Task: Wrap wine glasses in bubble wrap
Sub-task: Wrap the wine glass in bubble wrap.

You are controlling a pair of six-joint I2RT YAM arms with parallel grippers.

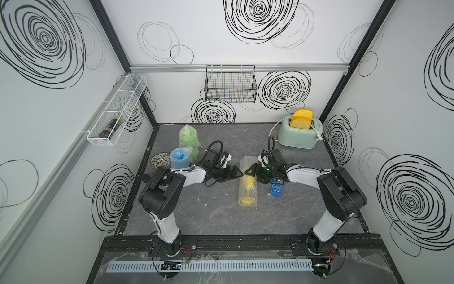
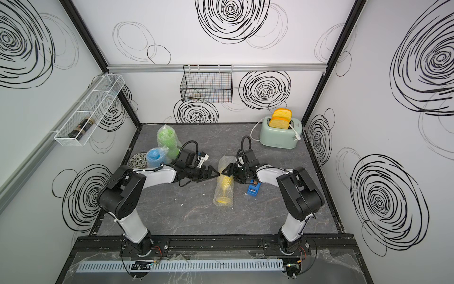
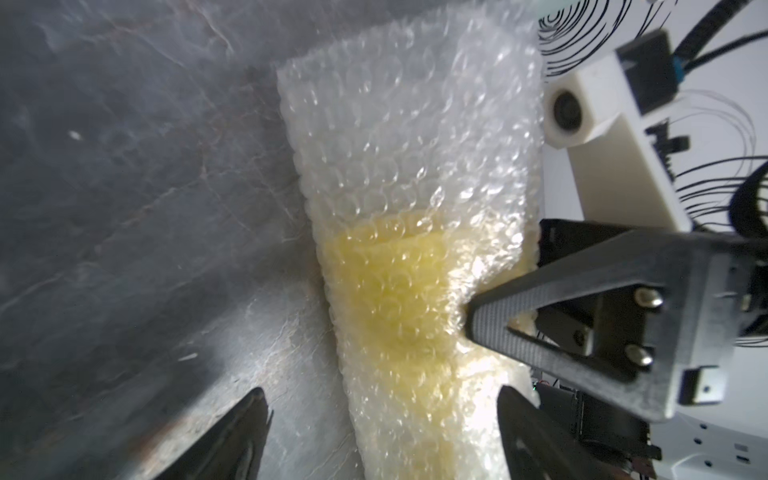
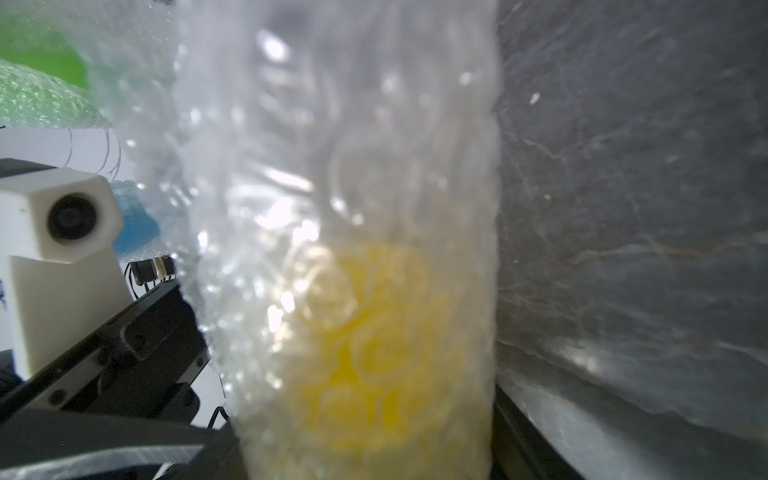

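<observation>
Left end effector (image 3: 381, 401) spread wide, yellow goblet (image 1: 248, 184) bubble-wrapped

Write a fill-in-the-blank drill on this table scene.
The bubble-wrapped yellow goblet lies on its ____.
The toaster holds ____ bread slices.
The wrapped blue goblet stands beside the wrapped ____ one.
The dark bottle lies in the ____ wire basket.
Missing: side; two; green; white.

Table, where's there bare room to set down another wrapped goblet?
Free: the near strip of table between the front rail and yellow goblet; the far middle between green goblet and toaster. Crowded: far left by the blue goblet and dish; centre around the dispenser.
</observation>
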